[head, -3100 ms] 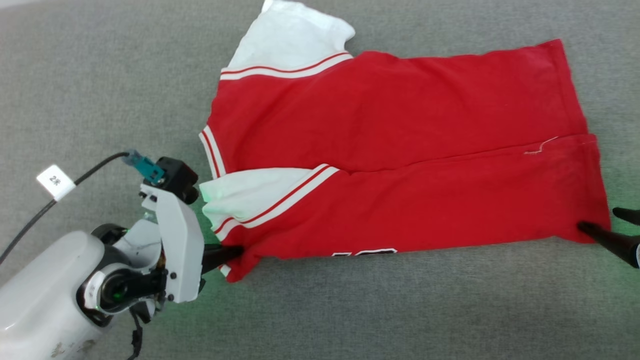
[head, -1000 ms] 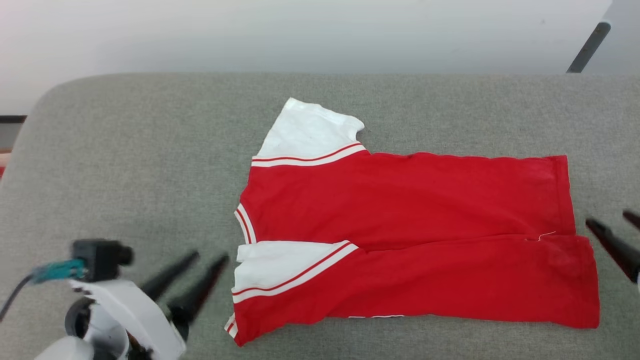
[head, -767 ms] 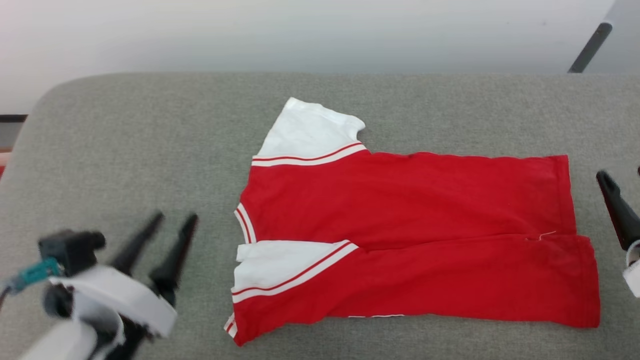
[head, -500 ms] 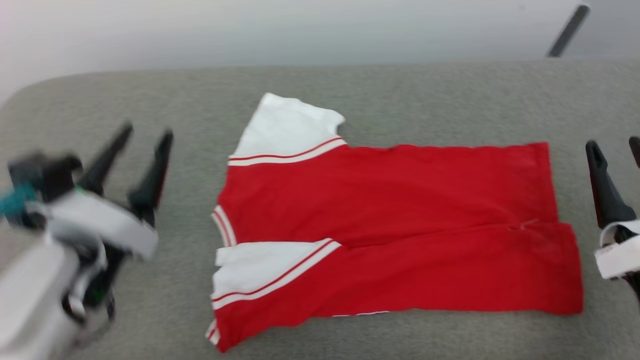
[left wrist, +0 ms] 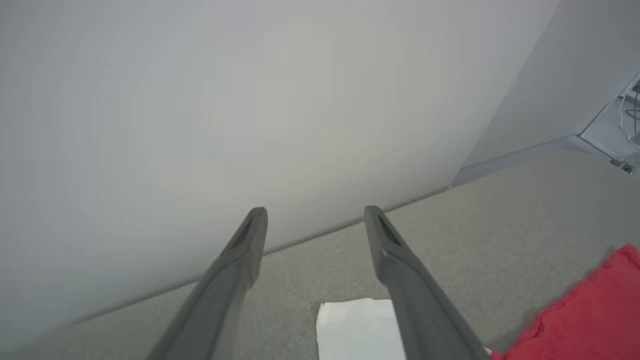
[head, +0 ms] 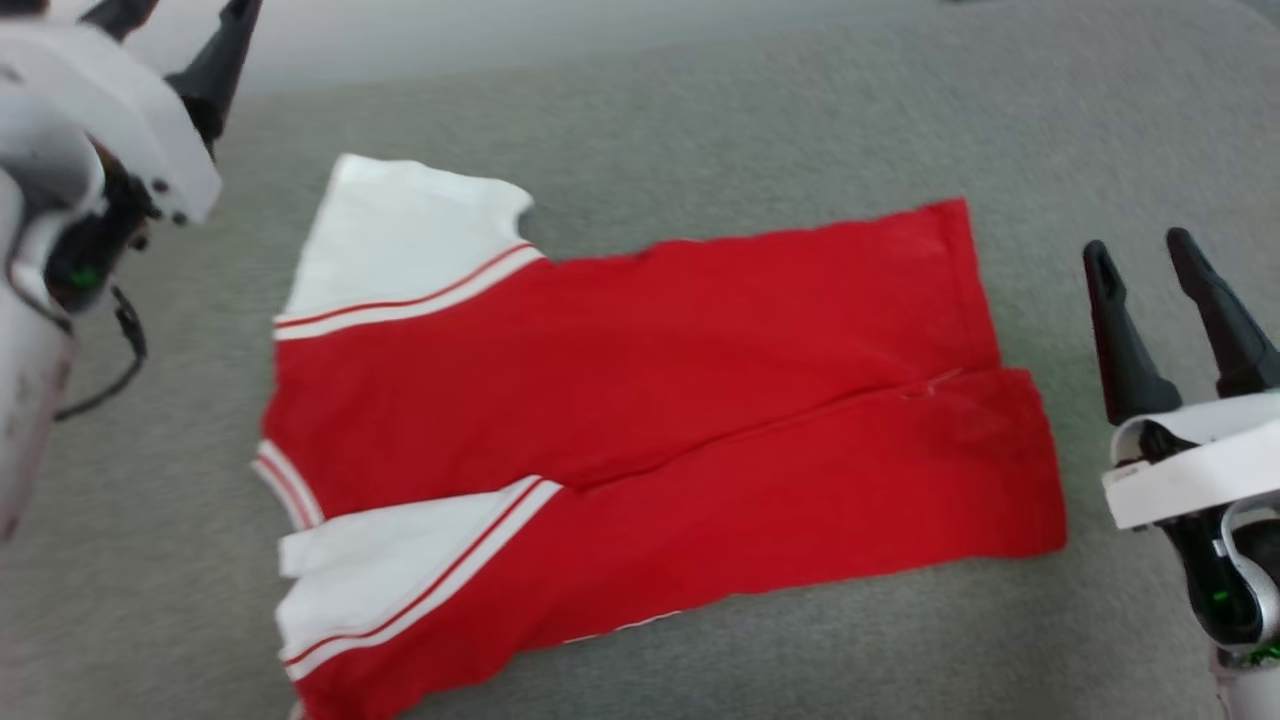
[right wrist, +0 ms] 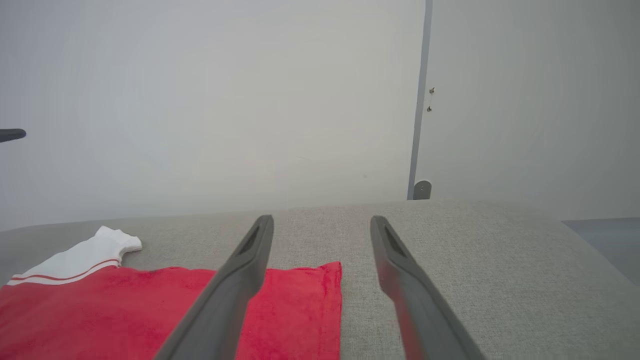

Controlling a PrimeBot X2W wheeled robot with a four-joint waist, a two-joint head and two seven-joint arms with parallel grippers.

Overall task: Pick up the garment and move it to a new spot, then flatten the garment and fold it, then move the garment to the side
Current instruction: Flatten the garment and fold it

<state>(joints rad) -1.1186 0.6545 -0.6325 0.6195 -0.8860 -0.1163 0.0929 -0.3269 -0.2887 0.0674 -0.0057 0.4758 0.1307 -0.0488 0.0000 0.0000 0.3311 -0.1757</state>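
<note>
Your garment [head: 650,400] lies flat on the grey surface [head: 760,110], near edge folded over. Right gripper [head: 1138,248] waits at its 3 o'clock, near the hem, fingers spread. Left gripper [left wrist: 315,212] hovers at 10 o'clock beyond the white sleeve, also spread.

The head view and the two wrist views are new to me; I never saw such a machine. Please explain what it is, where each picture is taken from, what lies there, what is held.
This is a robot with two arms, each ending in two dark fingers. One picture looks down from its head; the other two look along each arm's own fingers. A red shirt with white sleeves lies on a grey surface, its near side folded over. The left gripper and the right gripper are open and hold nothing.
</note>
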